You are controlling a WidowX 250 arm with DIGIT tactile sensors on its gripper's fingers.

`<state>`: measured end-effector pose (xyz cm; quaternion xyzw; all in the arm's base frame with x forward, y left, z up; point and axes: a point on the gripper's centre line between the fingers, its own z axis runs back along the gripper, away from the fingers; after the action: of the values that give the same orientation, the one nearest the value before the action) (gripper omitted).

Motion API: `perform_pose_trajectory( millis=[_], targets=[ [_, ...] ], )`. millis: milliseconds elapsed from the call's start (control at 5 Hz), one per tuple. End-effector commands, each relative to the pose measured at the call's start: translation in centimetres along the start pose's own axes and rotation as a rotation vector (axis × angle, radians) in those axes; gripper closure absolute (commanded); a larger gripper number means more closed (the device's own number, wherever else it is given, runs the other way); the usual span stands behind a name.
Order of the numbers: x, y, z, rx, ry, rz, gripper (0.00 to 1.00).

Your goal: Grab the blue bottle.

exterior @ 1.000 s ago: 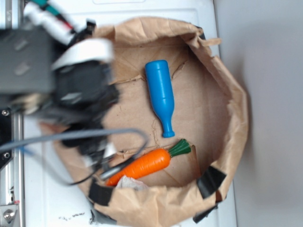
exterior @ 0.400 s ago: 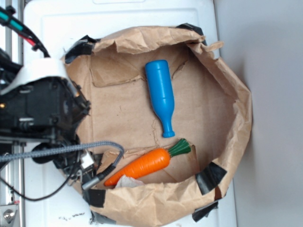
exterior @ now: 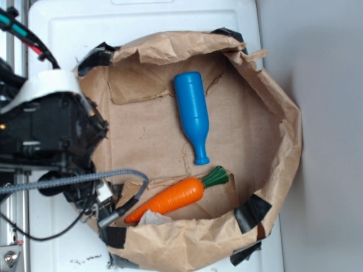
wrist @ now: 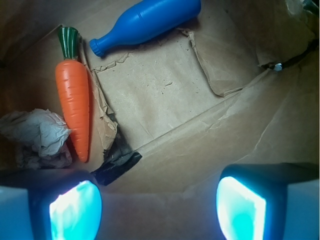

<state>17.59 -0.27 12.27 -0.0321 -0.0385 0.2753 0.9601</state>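
Blue bottle [exterior: 191, 116]: lies on its side on the floor of the brown paper bag [exterior: 272, 102], neck toward the carrot; in the wrist view [wrist: 147, 22] it sits at the top, well apart from the fingers.
Gripper [wrist: 157, 202]: the two fingers stand wide apart with nothing between them, at the bag's near edge (their pads [wrist: 75, 207] glow cyan in the wrist view).
Arm [exterior: 48, 136]: over the left rim of the bag in the exterior view, clear of the bottle.
Carrot [exterior: 170, 198]: orange with a green top, lying near the bottle's neck but not touching it.
Crumpled paper [wrist: 37, 132]: just beside the carrot's pointed end.
Black tape [wrist: 117, 162]: a strip on the bag floor below the carrot's tip.
Change from earlier: a second ago the arm was blurred and further over the bag; since 0.4 s ago it sits the same, and bottle and carrot have not shifted.
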Motion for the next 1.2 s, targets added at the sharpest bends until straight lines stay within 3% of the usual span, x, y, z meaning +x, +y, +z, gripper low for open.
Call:
perform_pose_trajectory(
  millis=[0,600,1000],
  targets=[
    [5.8,-3.2,-0.4,-0.032,-0.021,0.013,0.00],
    [10.5,-3.9,-2.4,-0.034,-0.038,0.222,0.00],
    [12.1,-1.6,-4.8,-0.049,-0.073,0.306,0.00]
  ],
)
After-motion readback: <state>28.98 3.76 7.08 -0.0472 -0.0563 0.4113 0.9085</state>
